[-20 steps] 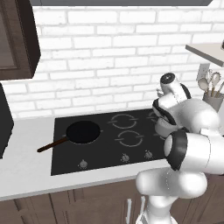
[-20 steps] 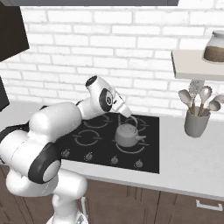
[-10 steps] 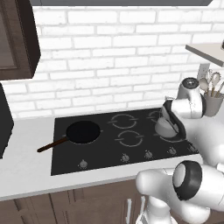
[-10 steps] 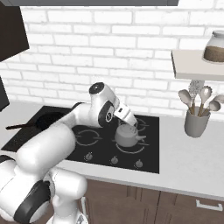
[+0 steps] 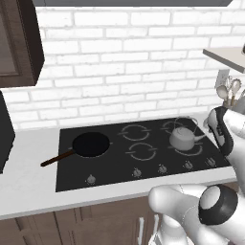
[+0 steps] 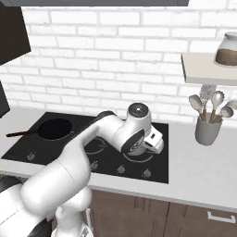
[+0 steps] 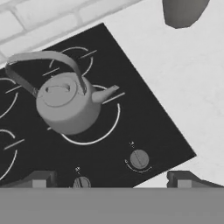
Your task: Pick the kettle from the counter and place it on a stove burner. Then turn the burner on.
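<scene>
The small grey-white kettle (image 7: 65,105) stands upright on the front right stove burner (image 7: 107,131) of the black cooktop, with its wire handle arched over the lid and its spout toward the counter (image 7: 175,65). It also shows in the left base view, where the kettle (image 5: 183,138) sits free on its ring (image 5: 191,152). My gripper (image 7: 111,179) is open and holds nothing. It hovers over the cooktop's front edge, drawn back from the kettle. One burner knob (image 7: 139,159) lies between its fingertips (image 7: 41,178), and a second knob (image 7: 81,182) sits close by.
A black frying pan (image 5: 91,143) with a brown handle rests on the left burner. A grey utensil holder (image 6: 207,129) with spoons stands on the counter (image 6: 203,166) to the right of the cooktop. Above it hangs a shelf with a jar (image 6: 227,48).
The gripper has let go of the kettle and drawn back toward the cooktop's front right edge. The kettle stays on the front right burner.
</scene>
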